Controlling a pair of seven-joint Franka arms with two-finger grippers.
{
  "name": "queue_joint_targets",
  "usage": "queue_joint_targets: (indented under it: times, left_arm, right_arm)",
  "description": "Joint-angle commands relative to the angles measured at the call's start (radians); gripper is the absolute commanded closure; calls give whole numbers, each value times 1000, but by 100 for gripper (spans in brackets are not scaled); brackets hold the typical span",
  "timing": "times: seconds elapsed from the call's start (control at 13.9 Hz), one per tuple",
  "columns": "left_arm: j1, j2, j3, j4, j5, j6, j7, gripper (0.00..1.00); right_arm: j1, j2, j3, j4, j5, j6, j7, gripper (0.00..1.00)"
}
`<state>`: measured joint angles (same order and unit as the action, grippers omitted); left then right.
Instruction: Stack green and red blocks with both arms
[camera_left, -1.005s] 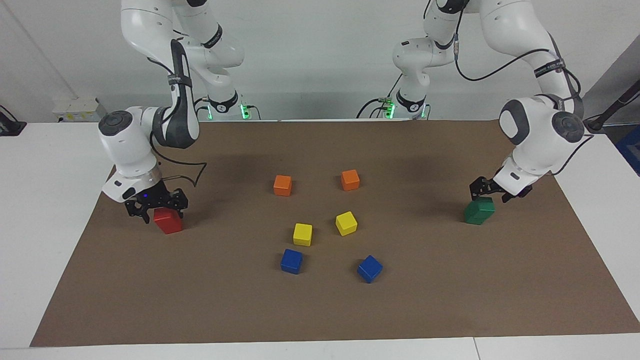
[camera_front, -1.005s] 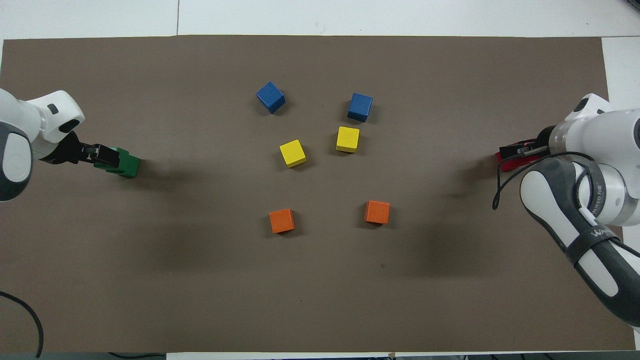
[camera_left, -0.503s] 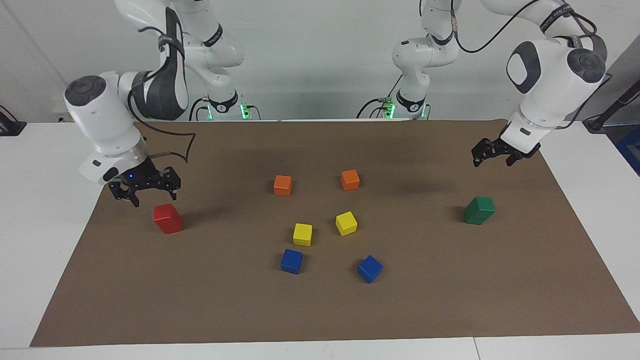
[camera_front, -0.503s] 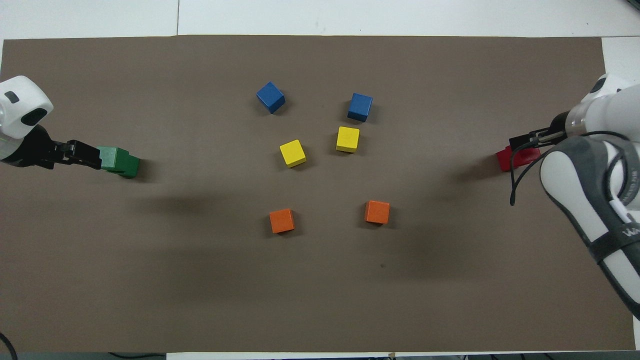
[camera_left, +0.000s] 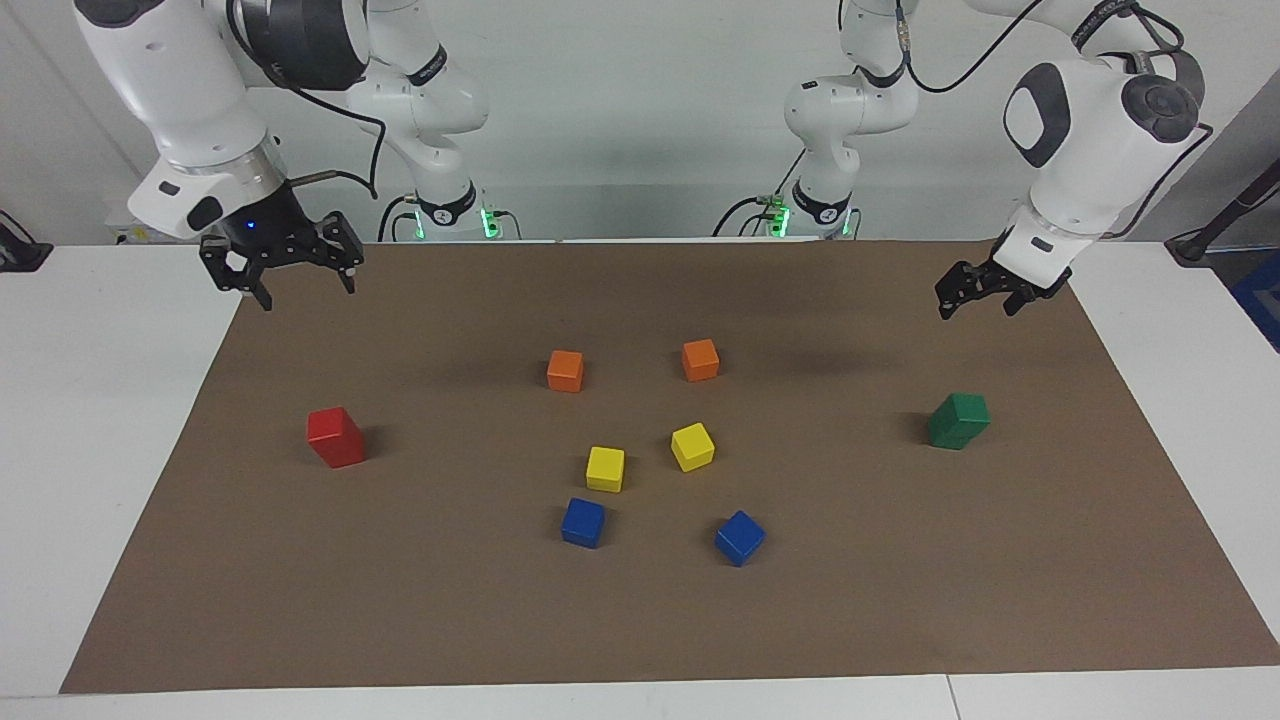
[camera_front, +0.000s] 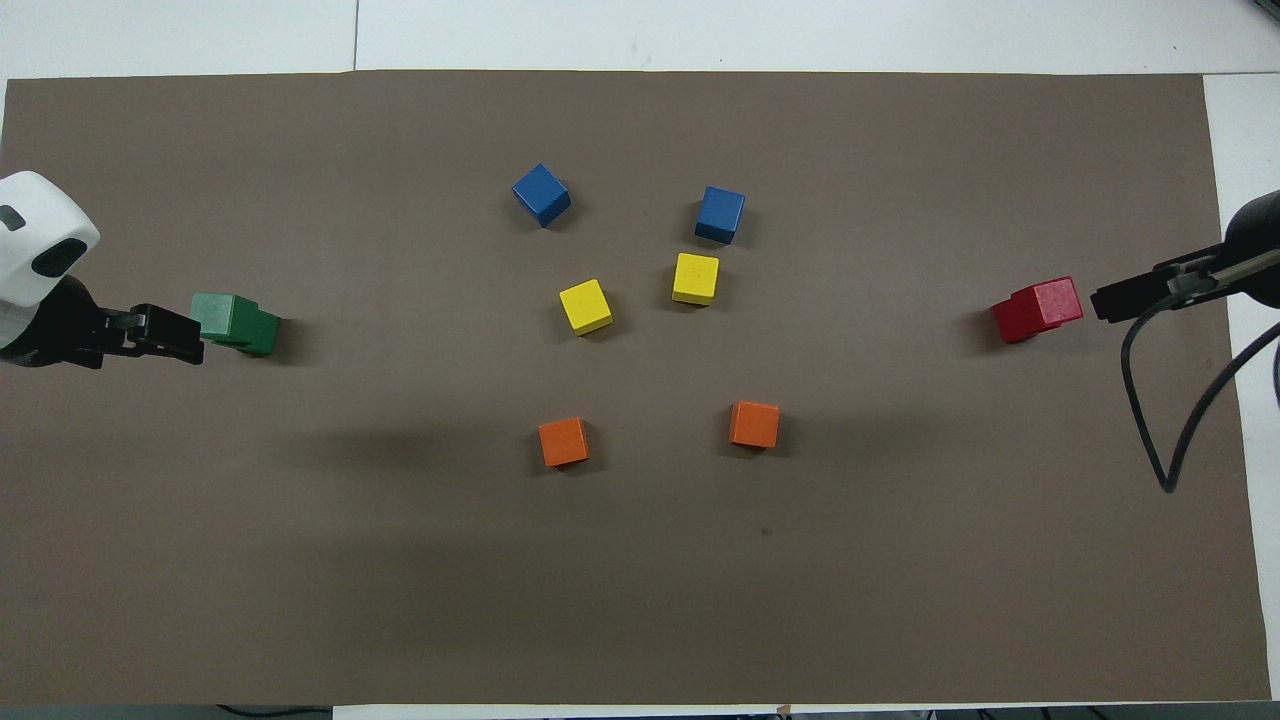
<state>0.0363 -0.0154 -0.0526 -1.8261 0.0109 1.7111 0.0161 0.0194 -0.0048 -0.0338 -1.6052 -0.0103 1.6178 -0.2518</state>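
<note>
One red block stands on the brown mat toward the right arm's end. One green block stands toward the left arm's end. My right gripper (camera_left: 305, 290) (camera_front: 1112, 300) hangs high in the air, open and empty, over the mat's edge beside the red block. My left gripper (camera_left: 975, 306) (camera_front: 178, 340) is also raised, open and empty, over the mat beside the green block. Neither gripper touches a block.
In the middle of the mat (camera_left: 640, 620) lie two orange cubes (camera_left: 565, 370) (camera_left: 700, 359), two yellow cubes (camera_left: 605, 468) (camera_left: 692, 446) and two blue cubes (camera_left: 583, 522) (camera_left: 739, 537). White tabletop (camera_left: 90, 400) surrounds the mat. A black cable (camera_front: 1165, 420) dangles from the right arm.
Both grippers were down at their blocks a second ago and have lifted away empty. The right gripper rose farthest. Both blocks stayed in place.
</note>
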Motion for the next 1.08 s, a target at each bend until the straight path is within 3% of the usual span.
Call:
queue_joint_targets:
  times: [0.0, 0.79, 1.01]
  left_arm:
    - [-21, -23, 13, -25, -9, -2, -24, 0]
    - [-30, -35, 10, 5, -19, -34, -57, 0]
    - [-32, -26, 2, 99, -19, -122, -90, 0]
  right_arm:
    - [-15, 19, 3, 33, 13, -33, 64, 0]
    - [-3, 8, -8, 19, 13, -62, 92, 0]
    - [-4, 6, -6, 18, 12, -75, 92, 0]
